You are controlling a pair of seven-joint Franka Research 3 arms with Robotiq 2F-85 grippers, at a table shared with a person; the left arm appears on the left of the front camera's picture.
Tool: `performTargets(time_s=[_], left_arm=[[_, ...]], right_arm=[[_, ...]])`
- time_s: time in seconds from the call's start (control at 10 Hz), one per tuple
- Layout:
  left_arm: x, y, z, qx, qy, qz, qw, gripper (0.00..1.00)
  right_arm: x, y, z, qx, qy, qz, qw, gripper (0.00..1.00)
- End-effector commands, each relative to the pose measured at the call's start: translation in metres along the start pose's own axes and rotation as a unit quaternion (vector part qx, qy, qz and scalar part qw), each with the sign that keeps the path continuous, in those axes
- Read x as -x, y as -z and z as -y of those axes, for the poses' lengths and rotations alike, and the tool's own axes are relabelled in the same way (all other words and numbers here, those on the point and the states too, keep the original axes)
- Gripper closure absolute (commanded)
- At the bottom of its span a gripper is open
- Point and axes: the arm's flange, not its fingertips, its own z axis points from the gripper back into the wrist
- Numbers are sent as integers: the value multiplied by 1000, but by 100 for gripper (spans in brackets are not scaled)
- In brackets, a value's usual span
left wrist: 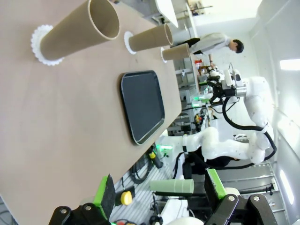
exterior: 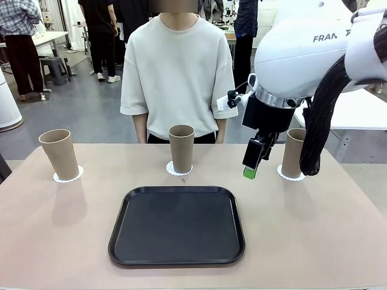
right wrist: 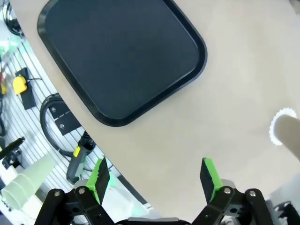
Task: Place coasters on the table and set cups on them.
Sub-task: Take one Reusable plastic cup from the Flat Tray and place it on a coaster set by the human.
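Nearest, a black tray (exterior: 176,226) lay bare in the middle of the table (exterior: 54,229), likely left there as the carrier once cleared of its load. Beyond it, along the far edge, stood three cups, each upright on its own coaster: left cup (exterior: 59,154) on the left coaster (exterior: 68,176), middle cup (exterior: 181,148) on the middle coaster (exterior: 178,170), right cup (exterior: 293,152) on the right coaster (exterior: 289,175). Spaced well apart in a row facing the person (exterior: 176,72) at the far side, presumably as three set places, so the task looked finished or all but finished.

Just left of the right cup hung the right gripper (exterior: 250,170), raised above the tabletop, fingers spread wide with nothing between them and nothing touched; seen from its own wrist, the green pads (right wrist: 99,175) stood far apart over bare table, with the tray ahead and the edge of a coaster (right wrist: 281,123) off to one side. Probably lifted clear of the cup so as not to knock it.

The left gripper (left wrist: 159,190), viewed from its wrist, also stood parted and empty, held well back from the row of cups (left wrist: 77,30)
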Motion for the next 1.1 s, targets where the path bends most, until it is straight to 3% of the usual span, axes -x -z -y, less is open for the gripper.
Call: performTargets(time_s=[0.0,1.0], left_arm=[[1,-1,1,0,0,5,1000,0],[1,-1,1,0,0,5,1000,0]], right_arm=[[0,-1,-1,1,-32,1,999,0],[-1,-1,-3,-3,-22,3,1000,0]])
